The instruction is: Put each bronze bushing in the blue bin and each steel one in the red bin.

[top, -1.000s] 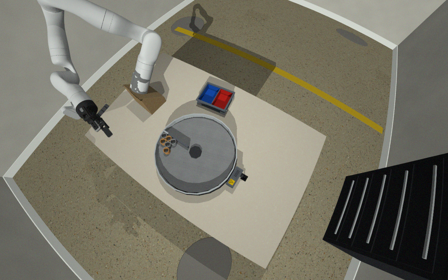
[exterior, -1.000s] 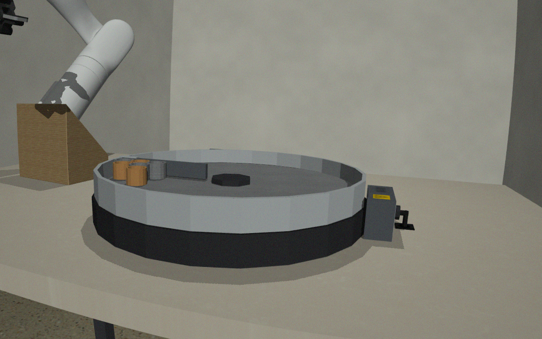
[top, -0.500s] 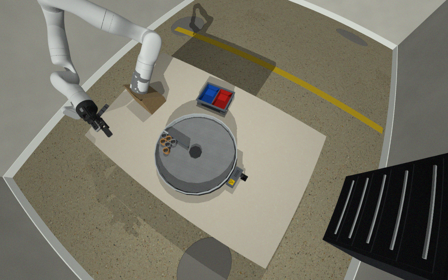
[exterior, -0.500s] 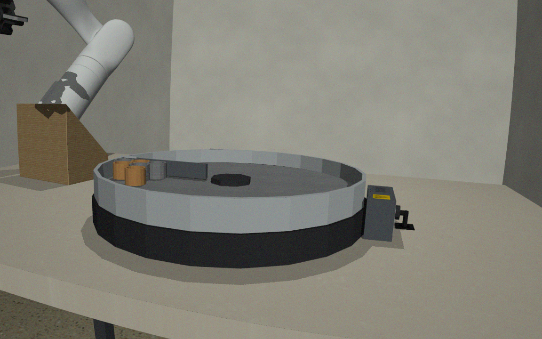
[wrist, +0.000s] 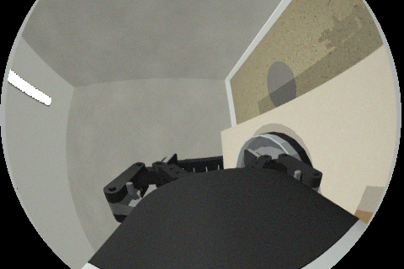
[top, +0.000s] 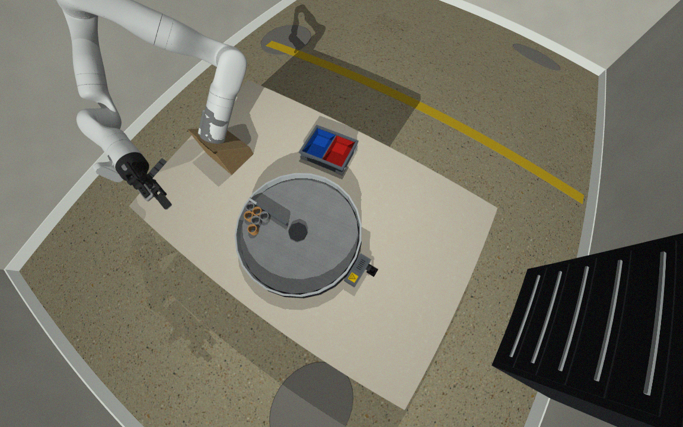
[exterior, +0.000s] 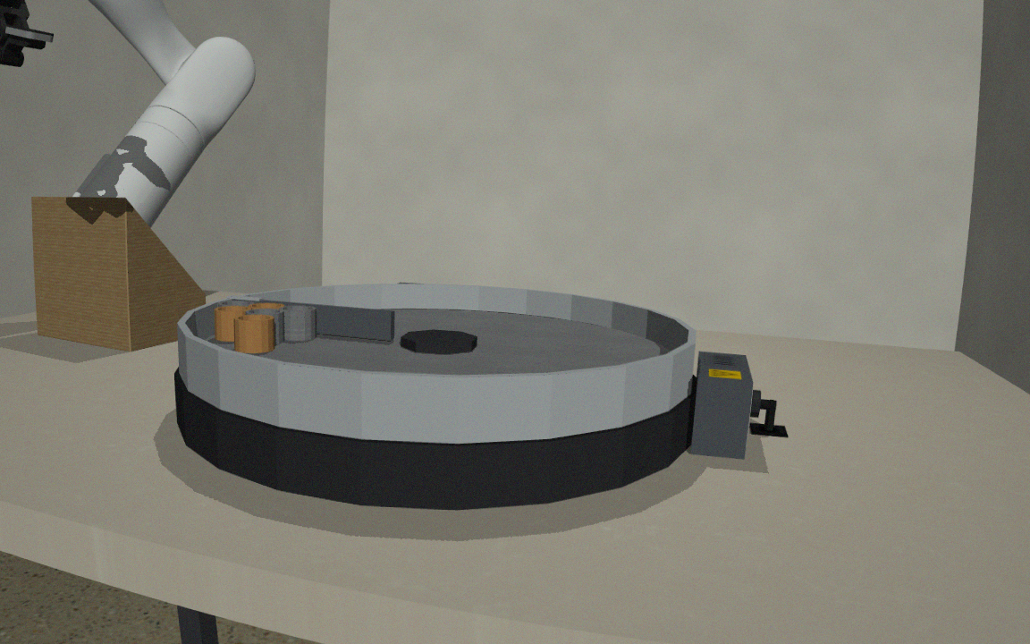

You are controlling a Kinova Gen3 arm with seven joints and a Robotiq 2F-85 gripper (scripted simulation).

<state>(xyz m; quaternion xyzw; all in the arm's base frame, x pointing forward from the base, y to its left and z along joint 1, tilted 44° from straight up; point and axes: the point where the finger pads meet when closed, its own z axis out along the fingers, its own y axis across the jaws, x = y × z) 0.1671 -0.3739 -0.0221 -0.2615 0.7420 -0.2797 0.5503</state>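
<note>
My gripper (top: 162, 182) (wrist: 210, 160) is open and empty, high over the table's left side, away from the turntable (top: 312, 254) (exterior: 454, 408). Three bronze and three steel bushings stand upright at the turntable's left edge. Most are packed together by the grey bar (top: 275, 210) (exterior: 354, 324). One bronze bushing (top: 252, 233) (exterior: 254, 334) stands at the near end of the group. A steel bushing (exterior: 299, 323) is at the group's right in the exterior view. The blue bin (top: 320, 142) and red bin (top: 339, 150) sit side by side behind the turntable; no bushing shows in them.
The turntable has a raised rim and a dark hub (top: 297, 230) (exterior: 438, 342). A grey motor box (top: 353, 271) (exterior: 719, 416) is at its right side. The arm stands on a wooden block (top: 235, 151) (exterior: 82, 272). A black drawer cabinet (top: 572, 318) is beyond the table at the right.
</note>
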